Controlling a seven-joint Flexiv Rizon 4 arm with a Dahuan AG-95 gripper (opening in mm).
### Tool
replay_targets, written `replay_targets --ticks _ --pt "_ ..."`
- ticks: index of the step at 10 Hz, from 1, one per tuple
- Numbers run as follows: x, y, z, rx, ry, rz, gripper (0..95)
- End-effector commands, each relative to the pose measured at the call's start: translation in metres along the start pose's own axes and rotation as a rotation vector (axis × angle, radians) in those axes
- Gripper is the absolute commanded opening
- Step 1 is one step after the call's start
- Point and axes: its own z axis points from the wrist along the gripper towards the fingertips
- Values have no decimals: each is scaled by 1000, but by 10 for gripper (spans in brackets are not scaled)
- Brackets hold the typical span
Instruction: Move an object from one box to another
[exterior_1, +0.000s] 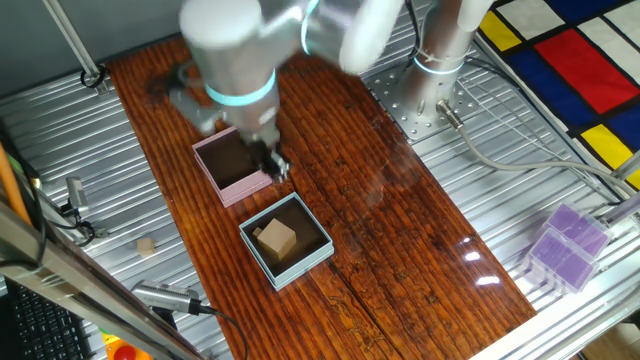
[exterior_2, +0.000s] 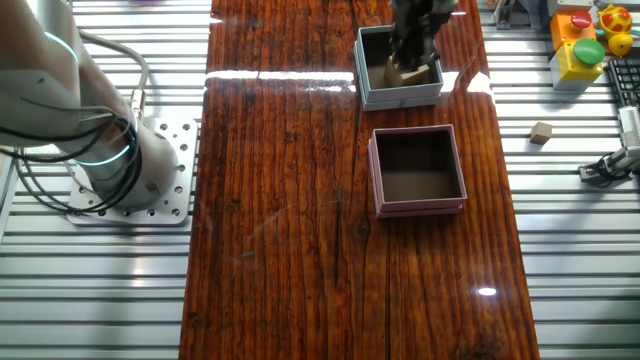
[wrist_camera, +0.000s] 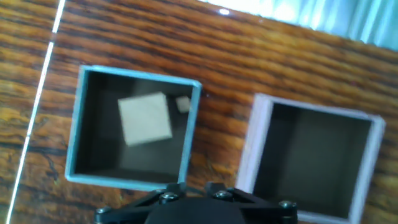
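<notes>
The tan wooden cube (exterior_1: 277, 238) lies inside the light blue box (exterior_1: 303, 266), free of the gripper. It also shows in the other fixed view (exterior_2: 402, 73) and in the hand view (wrist_camera: 145, 118). The pink box (exterior_1: 246, 187) next to it holds nothing. My gripper (exterior_1: 275, 165) hangs above the table between the two boxes, mostly closed and empty. In the other fixed view my gripper (exterior_2: 415, 45) overlaps the blue box (exterior_2: 400, 98), with the pink box (exterior_2: 420, 207) nearer the camera. In the hand view the blue box (wrist_camera: 74, 134) is left, the pink box (wrist_camera: 254, 146) right, and the fingertips are at the bottom.
A small tan block (exterior_1: 148, 246) lies on the metal bench beside the wooden board; it also shows in the other fixed view (exterior_2: 541, 132). A tiny tan piece (wrist_camera: 182, 104) lies beside the cube. The arm's base (exterior_2: 110, 160) stands at the board's side. A purple case (exterior_1: 565, 245) lies far right.
</notes>
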Motion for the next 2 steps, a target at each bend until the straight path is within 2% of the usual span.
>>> replay_targets --ticks 1,2 --pt "3 1 -4 13 1 -25 0" --pt "5 3 -5 13 2 -27 0"
